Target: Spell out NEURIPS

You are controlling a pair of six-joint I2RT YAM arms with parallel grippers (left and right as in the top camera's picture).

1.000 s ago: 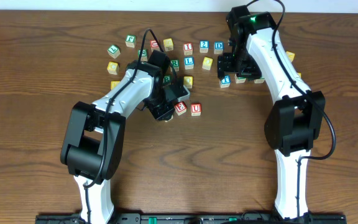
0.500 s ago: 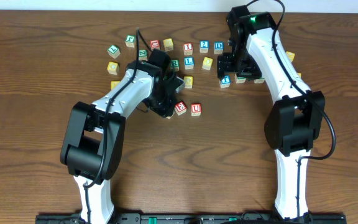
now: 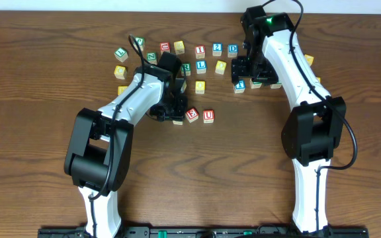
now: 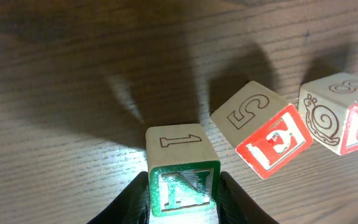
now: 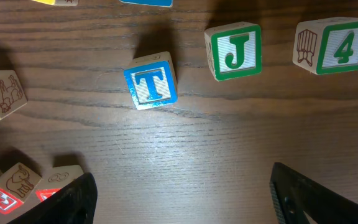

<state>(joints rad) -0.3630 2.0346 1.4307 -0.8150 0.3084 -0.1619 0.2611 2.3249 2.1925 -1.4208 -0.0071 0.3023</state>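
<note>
My left gripper [image 4: 184, 194] is shut on a green N cube [image 4: 183, 184] that rests on or just above the wood. To its right lie a tilted red E cube [image 4: 271, 142] and a red U cube [image 4: 352, 122]. In the overhead view my left gripper [image 3: 176, 112] is just left of the E cube [image 3: 192, 114] and the U cube [image 3: 208, 116], and hides the N. A green R cube [image 3: 186, 67] and a red I cube [image 3: 200, 49] lie in the scatter behind. My right gripper [image 3: 247, 71] is open and empty above the wood [image 5: 179, 193].
Below the right gripper lie a blue T cube [image 5: 153, 81], a green J cube [image 5: 234, 50] and a green 4 cube [image 5: 337, 45]. Several more cubes are scattered across the back of the table, among them another green N cube [image 3: 151, 57] and yellow cubes [image 3: 200, 86].
My left wrist has turned and shifted slightly left, still shut on the N cube beside the E. The right arm has not moved.
</note>
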